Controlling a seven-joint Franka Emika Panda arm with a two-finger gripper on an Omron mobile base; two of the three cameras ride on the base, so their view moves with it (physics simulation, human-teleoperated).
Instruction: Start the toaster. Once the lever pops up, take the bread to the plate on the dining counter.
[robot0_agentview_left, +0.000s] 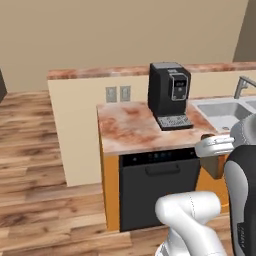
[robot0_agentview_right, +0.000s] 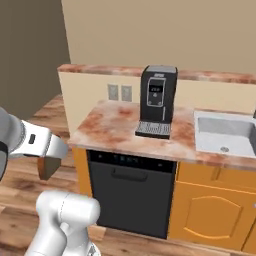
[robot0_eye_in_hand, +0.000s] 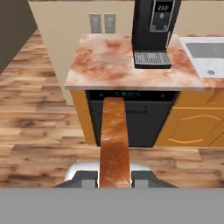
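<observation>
One slice, the bread (robot0_eye_in_hand: 114, 144), stands edge-on between the fingertips of the gripper (robot0_eye_in_hand: 114, 177), which is closed on it. Ahead of the hand lie the coffee machine (robot0_eye_in_hand: 152, 30) and its counter (robot0_eye_in_hand: 105, 65). My worry: a thin edge grip could let it slip or twist during carrying

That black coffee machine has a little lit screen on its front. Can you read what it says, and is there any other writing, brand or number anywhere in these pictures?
Coffee machine display: pale digits on a dark screen, too blurred to read for sure.
Coffee machine top front edge: a pale strip that may be a brand mark, too small to read.
Dishwasher control strip: small bluish lit marks, not legible.
Wall outlets: no writing visible.
Bread held in the claw: no markings.
Robot arm's dark side: small vertical lettering, too small to read.
No other text or signs.
</observation>
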